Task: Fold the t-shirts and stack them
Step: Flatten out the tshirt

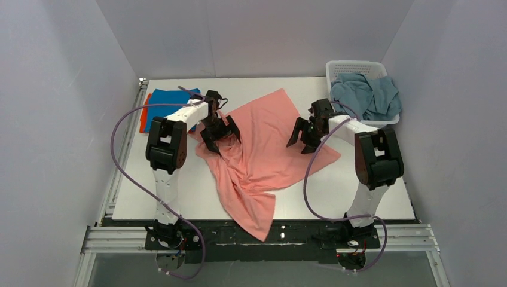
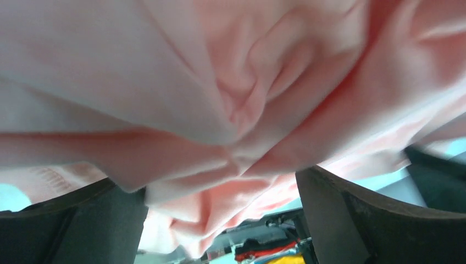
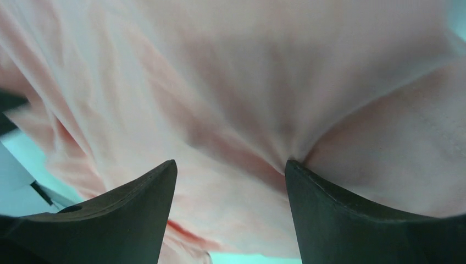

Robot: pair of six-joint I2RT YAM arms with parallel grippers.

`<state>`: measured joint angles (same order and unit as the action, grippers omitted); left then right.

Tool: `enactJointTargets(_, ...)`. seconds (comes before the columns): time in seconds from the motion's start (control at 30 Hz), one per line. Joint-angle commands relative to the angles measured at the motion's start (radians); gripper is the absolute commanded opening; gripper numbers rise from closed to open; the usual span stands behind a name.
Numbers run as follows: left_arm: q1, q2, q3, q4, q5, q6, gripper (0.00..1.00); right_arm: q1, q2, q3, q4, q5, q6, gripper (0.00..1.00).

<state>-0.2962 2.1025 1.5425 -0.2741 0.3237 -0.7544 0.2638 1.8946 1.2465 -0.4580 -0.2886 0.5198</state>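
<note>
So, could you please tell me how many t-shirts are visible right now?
4. The salmon-pink tee lies spread mid-table; the blue tee sits folded on the orange tee at the far left; the grey-blue tee is heaped in the basket, perhaps hiding more.

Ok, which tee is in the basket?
The grey-blue tee, crumpled in the basket far right. The salmon tee lies spread mid-table; blue tee and orange tee are stacked far left.

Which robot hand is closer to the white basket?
Right. The right gripper is just left of the basket, over the right edge of the pink shirt; the left gripper is far off, across that shirt.
</note>
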Motion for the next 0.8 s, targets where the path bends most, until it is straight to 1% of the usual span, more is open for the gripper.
enactJointTargets(0.0,0.026,0.210,0.319,-0.197,-0.101,0.120,0.98,0.010,-0.149,-0.240,0.024,-0.021,0.107,0.80)
enactJointTargets(0.1,0.024,0.394,0.588,-0.246,0.003,0.114,0.98,0.031,-0.290,-0.415,0.095,-0.028,0.182,0.80)
enactJointTargets(0.17,0.020,0.496,0.742,-0.263,0.051,0.084,0.98,0.047,-0.356,-0.489,0.120,-0.025,0.212,0.80)
enactJointTargets(0.23,0.013,0.557,0.837,-0.267,0.053,0.058,0.98,0.048,-0.388,-0.515,0.120,-0.011,0.220,0.81)
enactJointTargets(0.3,0.010,0.578,0.883,-0.259,0.031,0.046,0.98,0.048,-0.401,-0.515,0.118,0.009,0.218,0.81)
enactJointTargets(0.4,0.012,0.529,0.869,-0.271,-0.043,0.069,0.98,0.048,-0.426,-0.461,0.066,0.059,0.188,0.82)
enactJointTargets(0.47,0.012,0.468,0.860,-0.312,-0.107,0.115,0.98,0.048,-0.456,-0.386,-0.014,0.114,0.156,0.82)
enactJointTargets(0.6,0.012,0.287,0.817,-0.399,-0.159,0.195,0.98,0.047,-0.556,-0.252,-0.138,0.273,0.123,0.84)
enactJointTargets(0.7,0.011,0.101,0.700,-0.427,-0.172,0.216,0.98,0.043,-0.655,-0.203,-0.188,0.386,0.120,0.87)
enactJointTargets(0.77,0.007,-0.056,0.563,-0.426,-0.187,0.212,0.98,0.036,-0.713,-0.191,-0.223,0.434,0.120,0.89)
